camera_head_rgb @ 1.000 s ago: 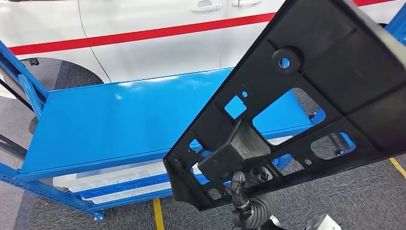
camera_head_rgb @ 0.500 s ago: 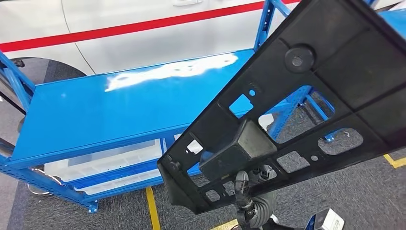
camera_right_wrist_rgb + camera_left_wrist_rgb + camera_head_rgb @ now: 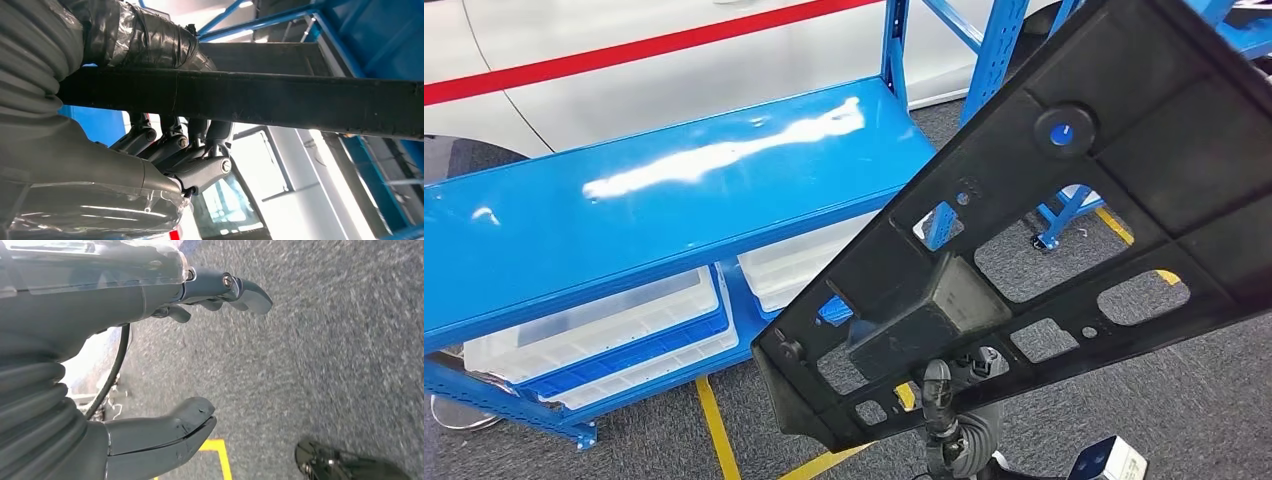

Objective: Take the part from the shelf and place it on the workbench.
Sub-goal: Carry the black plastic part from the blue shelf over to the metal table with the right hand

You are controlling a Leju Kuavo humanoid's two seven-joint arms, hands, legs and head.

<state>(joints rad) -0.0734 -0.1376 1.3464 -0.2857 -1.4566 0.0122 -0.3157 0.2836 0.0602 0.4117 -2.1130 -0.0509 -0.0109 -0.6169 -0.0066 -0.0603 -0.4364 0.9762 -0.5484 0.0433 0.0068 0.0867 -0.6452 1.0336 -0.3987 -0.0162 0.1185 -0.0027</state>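
Note:
A large flat black plastic part (image 3: 1114, 180) with several cut-outs and a boxy block stands tilted across the right of the head view. My right hand (image 3: 944, 410) holds it from below at its lower end. In the right wrist view the fingers (image 3: 170, 145) curl under the part's black edge (image 3: 280, 102) and a taped thumb lies over it. My left hand (image 3: 125, 295) hangs over grey carpet, fingers apart, holding nothing. The blue shelf lies bare to the left, beyond the part.
White bins (image 3: 594, 330) sit on the lower blue level. A white car with a red stripe (image 3: 624, 60) stands behind the shelf. Blue rack uprights (image 3: 994, 50) rise at the back right. Yellow tape (image 3: 714, 430) marks the grey carpet.
The whole picture has shifted: the camera turned right, so the shelf slid left and rack uprights came into view. The part stays in the right hand's hold at the same place in view.

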